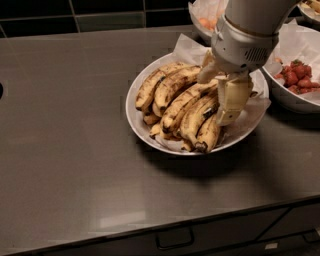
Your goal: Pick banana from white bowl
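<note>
Gripper (pixel 213 100) above the white bowl (pixel 133 118), right half, hanging from the pale wrist housing (pixel 242 42), over the upper ends of the fruit. Cannot tell whether it is clamped on anything or loose; the housing and the heap mask any contact. The banana (pixel 195 118), long, brown-speckled, dark patch about mid-length, lies in the bowl, on the right side of the heap, running from under the gripper down toward the near rim. Other bananas (pixel 159 86) fan out to its left, all overripe, touching one another. Crinkled white paper (pixel 187 48) lines the bowl and sticks up past the far rim. Bowl sits on a dark grey countertop (pixel 65 130). Just beside it on the right, a bowl of strawberries (pixel 298 76). Behind, a bowl of small orange fruit (pixel 205 23). Black wall tiles (pixel 105 9) at the back; drawer handle (pixel 175 239) below the counter edge.
</note>
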### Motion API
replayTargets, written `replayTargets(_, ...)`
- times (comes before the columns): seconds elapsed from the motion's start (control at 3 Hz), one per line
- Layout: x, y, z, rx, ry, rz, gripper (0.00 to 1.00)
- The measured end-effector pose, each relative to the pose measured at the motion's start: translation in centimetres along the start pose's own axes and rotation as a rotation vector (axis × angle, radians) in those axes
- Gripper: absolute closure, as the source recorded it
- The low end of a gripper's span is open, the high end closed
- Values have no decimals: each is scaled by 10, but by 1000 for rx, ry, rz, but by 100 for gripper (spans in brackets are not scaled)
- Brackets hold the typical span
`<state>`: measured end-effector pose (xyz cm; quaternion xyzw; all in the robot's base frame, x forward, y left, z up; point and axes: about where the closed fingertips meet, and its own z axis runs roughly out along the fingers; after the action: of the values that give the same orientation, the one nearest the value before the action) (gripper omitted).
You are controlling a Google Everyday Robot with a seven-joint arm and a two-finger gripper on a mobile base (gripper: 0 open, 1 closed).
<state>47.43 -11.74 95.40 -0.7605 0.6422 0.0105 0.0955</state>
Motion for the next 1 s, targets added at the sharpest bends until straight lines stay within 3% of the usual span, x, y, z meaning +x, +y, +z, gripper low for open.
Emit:
replayTargets(0.33,-3,-1,-2,-6,7,-13,34)
replayTargets(0.67,-5,-4,-5,-3,14,-22,44)
replayTargets(1.0,-5,-5,-5,-2,15,-23,38)
